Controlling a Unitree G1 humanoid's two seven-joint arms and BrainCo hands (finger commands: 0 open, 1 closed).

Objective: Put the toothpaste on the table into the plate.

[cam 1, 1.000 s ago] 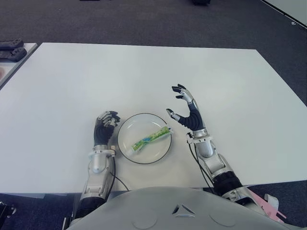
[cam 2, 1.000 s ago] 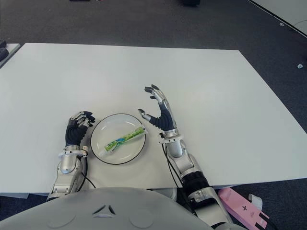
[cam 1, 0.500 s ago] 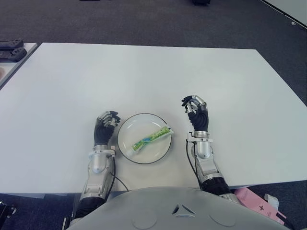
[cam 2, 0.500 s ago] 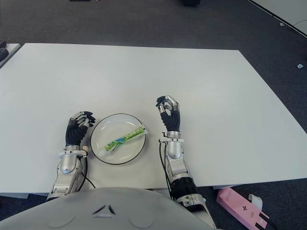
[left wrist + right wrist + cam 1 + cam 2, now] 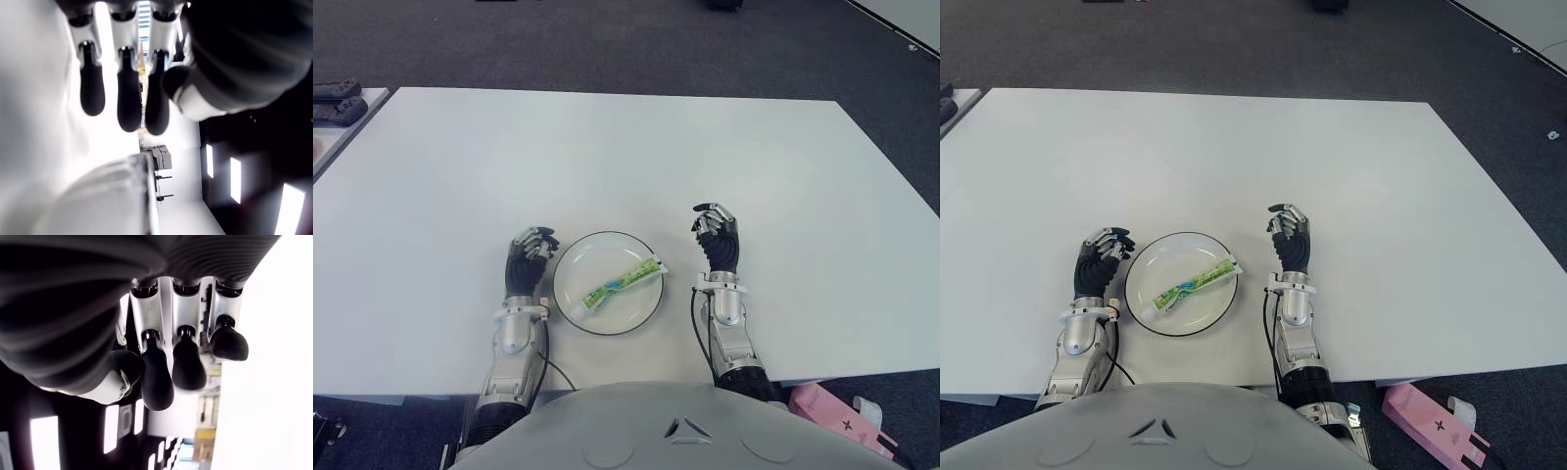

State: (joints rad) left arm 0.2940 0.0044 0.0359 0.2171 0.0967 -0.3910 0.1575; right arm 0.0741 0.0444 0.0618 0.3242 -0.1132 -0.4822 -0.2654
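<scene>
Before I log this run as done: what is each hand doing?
Left hand: fingers curled shut, holding nothing, left of the plate.
Right hand: fingers curled shut, holding nothing, right of it.

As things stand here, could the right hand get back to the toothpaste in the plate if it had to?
Probably yes. The right hand shows just right of the plate, fingers curled and holding nothing, and the toothpaste lies uncovered across the plate with its near end at that rim. Nothing stands between them; the left hand shows on the plate's far side.

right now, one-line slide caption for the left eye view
Toothpaste lies in the plate, curled empty left hand and right hand flanking it.
</scene>
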